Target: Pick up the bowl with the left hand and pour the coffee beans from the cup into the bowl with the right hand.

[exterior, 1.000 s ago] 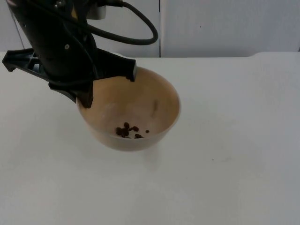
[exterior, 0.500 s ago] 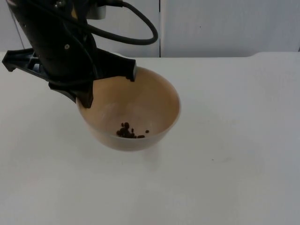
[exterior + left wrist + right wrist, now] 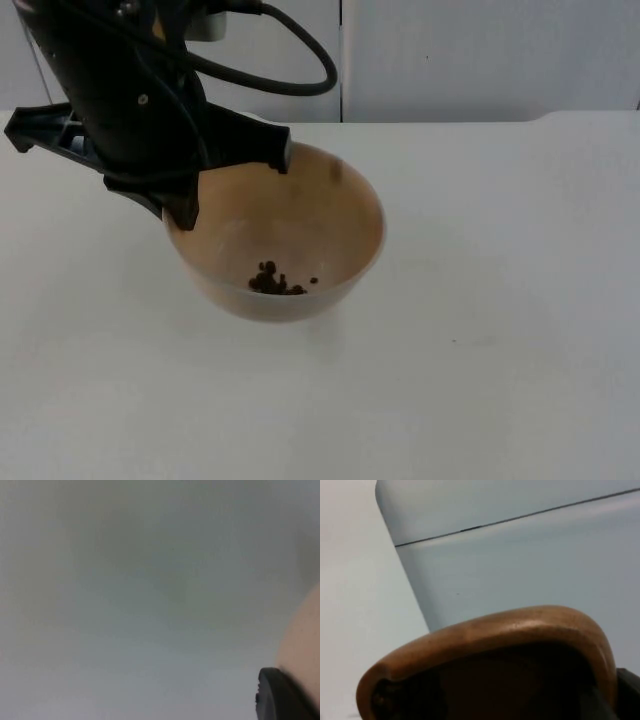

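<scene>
Left arm: the left pincer is positioned over the left part of the white tabletop, at the far-left rim of the bowl. Its fingers are closed on that rim, pinching it, and the bowl is carried tilted, its opening facing up and toward the camera. In the left wrist view, one black fingertip lies against the pale outer wall of the bowl, with the tabletop behind.

Bowl contents: a small cluster of dark coffee beans lies at the lowest point of the bowl's interior, on the near side.

Right arm: in the right wrist view, the brown rim of the cup is seen close up, tipped, its dark interior facing the camera, with the grey partition wall beyond it. The right pincer's fingers are nearly pressed together, most likely closed on the cup.
</scene>
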